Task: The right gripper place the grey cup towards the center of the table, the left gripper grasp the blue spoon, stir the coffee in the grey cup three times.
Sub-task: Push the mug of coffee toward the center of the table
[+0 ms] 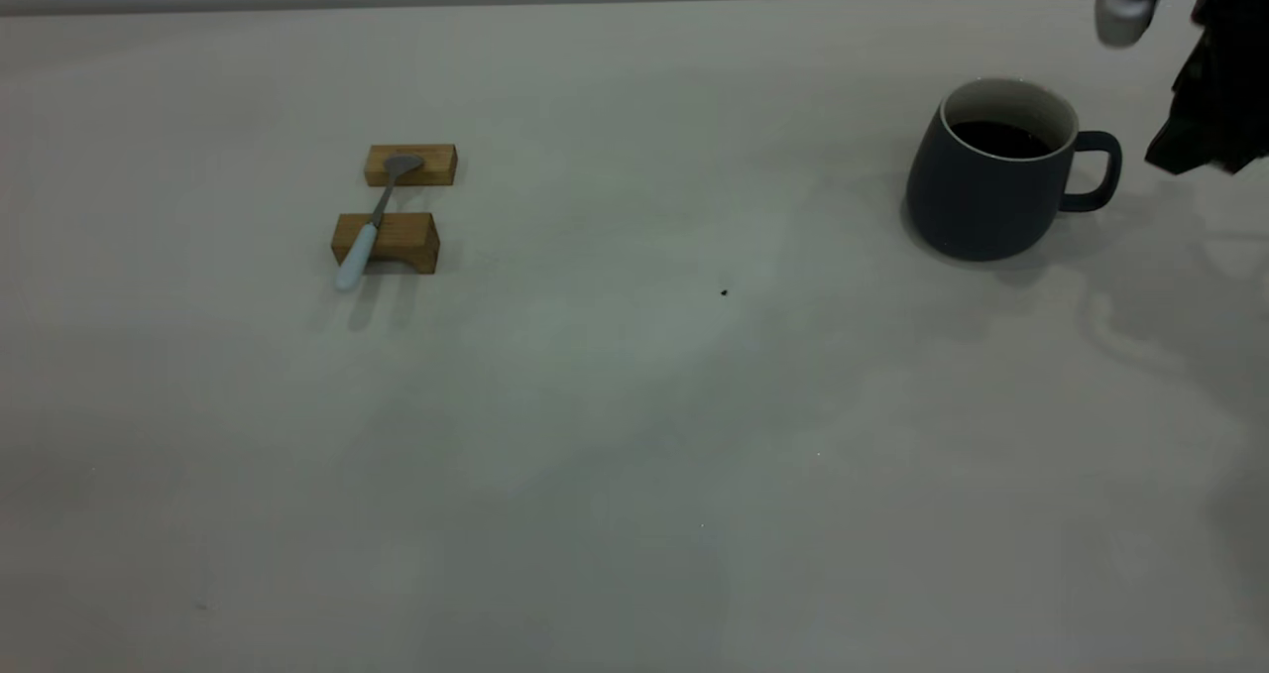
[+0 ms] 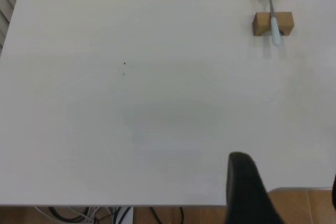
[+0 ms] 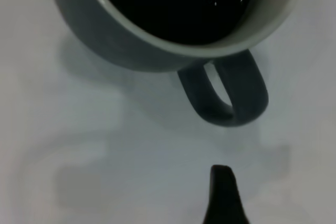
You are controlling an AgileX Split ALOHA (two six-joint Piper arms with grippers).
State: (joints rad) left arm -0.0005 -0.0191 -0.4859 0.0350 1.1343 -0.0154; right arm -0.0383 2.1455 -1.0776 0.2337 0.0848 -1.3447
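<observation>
Pale grey-white matte bench (image 1: 634,435) carries a rounded slate-grey cup (image 1: 981,182) of dark coffee (image 1: 1001,138) at its right side, loop handle pointing toward the black right gripper (image 1: 1190,88) just beside it, empty and open. Slim blue spoon (image 1: 369,225) lies across two tan wooden blocks (image 1: 387,242), far left.

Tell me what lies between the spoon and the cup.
Only bare table with one tiny dark speck, as the exterior view shows; the spoon rests across two wooden blocks, and the cup stands far right.
</observation>
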